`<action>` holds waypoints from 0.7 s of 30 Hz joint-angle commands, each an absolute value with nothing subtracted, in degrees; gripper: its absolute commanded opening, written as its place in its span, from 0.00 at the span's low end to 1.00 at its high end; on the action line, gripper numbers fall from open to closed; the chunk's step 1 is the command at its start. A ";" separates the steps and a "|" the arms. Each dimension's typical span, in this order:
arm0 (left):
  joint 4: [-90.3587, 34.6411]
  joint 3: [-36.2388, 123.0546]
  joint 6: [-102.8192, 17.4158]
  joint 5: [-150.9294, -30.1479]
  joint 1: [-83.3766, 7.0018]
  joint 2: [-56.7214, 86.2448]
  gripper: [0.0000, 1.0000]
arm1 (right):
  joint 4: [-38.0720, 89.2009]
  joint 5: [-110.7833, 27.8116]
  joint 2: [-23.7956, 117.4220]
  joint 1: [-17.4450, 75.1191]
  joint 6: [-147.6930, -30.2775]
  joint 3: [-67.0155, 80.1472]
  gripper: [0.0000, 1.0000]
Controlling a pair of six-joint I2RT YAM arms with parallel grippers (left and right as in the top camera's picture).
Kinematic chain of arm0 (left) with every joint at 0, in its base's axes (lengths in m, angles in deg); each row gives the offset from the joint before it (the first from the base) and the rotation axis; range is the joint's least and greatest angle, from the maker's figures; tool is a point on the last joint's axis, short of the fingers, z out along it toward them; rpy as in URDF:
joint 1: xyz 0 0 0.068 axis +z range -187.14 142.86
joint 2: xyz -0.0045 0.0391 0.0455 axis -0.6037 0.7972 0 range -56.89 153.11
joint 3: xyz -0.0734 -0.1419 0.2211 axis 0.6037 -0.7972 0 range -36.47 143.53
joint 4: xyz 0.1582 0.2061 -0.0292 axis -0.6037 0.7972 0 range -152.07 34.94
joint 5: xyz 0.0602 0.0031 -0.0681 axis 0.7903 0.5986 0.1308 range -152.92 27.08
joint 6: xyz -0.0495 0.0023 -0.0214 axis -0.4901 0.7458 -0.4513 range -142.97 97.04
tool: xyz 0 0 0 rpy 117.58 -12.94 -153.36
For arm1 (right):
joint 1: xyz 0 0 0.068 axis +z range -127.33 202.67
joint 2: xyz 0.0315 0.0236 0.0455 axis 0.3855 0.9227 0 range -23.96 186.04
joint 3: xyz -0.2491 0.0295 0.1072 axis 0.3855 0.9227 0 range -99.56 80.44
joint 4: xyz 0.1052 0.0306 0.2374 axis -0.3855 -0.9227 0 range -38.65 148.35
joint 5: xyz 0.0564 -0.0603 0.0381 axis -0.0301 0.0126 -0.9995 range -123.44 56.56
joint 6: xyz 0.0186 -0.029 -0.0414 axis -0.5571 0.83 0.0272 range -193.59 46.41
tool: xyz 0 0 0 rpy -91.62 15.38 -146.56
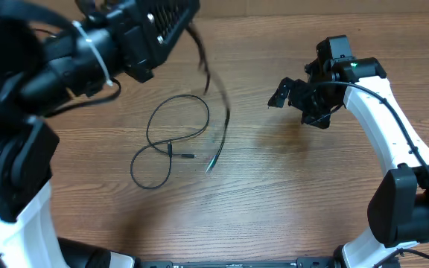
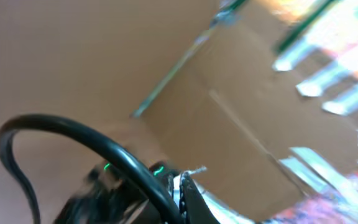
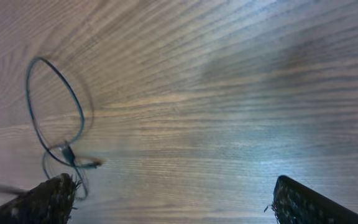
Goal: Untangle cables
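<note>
Holding your left claw point(image 1: 185, 18) clamped shut high up, you are dangling one thin black cord point(image 1: 222, 123) beneath it, apparently to draw it clear of the looped black cable point(image 1: 167, 146) lying below; your right claw point(image 1: 285, 93) is hovering wide open alongside, gripping nothing.

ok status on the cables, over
Left gripper shut on hanging cable. Right gripper open, empty. Looped cable flat on table. Nothing in the way.
</note>
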State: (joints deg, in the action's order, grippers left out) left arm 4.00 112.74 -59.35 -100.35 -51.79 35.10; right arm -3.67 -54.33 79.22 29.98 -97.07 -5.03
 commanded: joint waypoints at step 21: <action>15.45 112.61 -56.20 -78.39 -51.75 40.21 0.04 | -16.08 -91.68 60.70 30.16 -76.94 -5.14 1.00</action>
